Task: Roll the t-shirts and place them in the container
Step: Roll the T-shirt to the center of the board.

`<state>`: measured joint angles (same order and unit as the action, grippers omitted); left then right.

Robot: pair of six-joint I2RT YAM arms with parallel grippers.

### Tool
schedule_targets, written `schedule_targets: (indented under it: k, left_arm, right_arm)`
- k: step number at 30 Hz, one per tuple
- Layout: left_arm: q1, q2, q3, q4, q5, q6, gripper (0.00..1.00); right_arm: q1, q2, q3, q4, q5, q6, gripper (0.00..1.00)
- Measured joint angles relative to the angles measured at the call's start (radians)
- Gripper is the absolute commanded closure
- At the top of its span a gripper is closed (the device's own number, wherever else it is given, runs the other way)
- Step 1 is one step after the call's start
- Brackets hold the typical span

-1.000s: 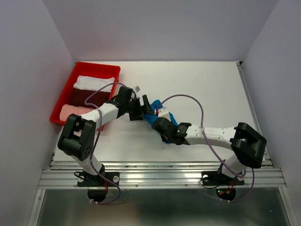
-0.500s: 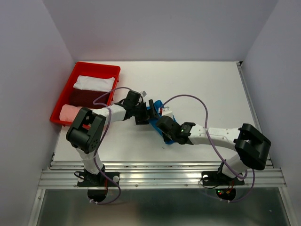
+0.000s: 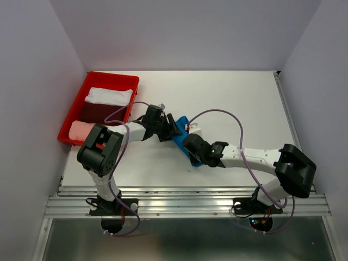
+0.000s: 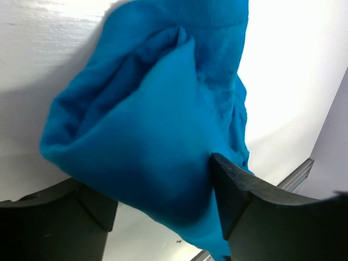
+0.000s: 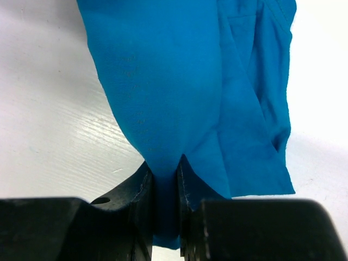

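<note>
The bright blue t-shirt [image 3: 179,139] lies bunched in a loose roll near the middle of the table, between both grippers. My left gripper [image 3: 169,129] is at its left end. In the left wrist view the jaws [image 4: 149,182] stand wide apart around the blue bundle [image 4: 152,119]; the right finger [image 4: 239,201] touches the cloth, and table shows past the left finger [image 4: 54,217]. My right gripper [image 3: 192,143] is at the near end of the shirt. In the right wrist view it [image 5: 165,171] is shut on a fold of blue cloth [image 5: 163,81].
A red tray [image 3: 111,76] stands at the back left and holds a white tee [image 3: 109,96], a dark red tee [image 3: 98,112] and a pink rolled tee [image 3: 81,129]. White walls enclose the table. A metal rail [image 3: 185,204] runs along the near edge.
My left gripper has come down around the shirt's left end and started to close. My right gripper has held its grip and shifted slightly; the shirt looks more bunched.
</note>
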<state>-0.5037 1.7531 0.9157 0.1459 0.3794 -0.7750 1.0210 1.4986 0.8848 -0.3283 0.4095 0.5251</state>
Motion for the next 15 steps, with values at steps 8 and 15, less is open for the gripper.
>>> schedule_targets:
  k: [8,15]
  left_arm:
    - [-0.003,0.043,0.024,0.014,-0.014,-0.038,1.00]
    - [-0.005,0.045,0.106,-0.113,-0.060,-0.054,1.00]
  right_arm:
    - [-0.001,-0.008,-0.016,-0.009,0.002,0.000,0.61]
    - [0.021,0.036,0.094,-0.114,0.083,-0.054,0.21]
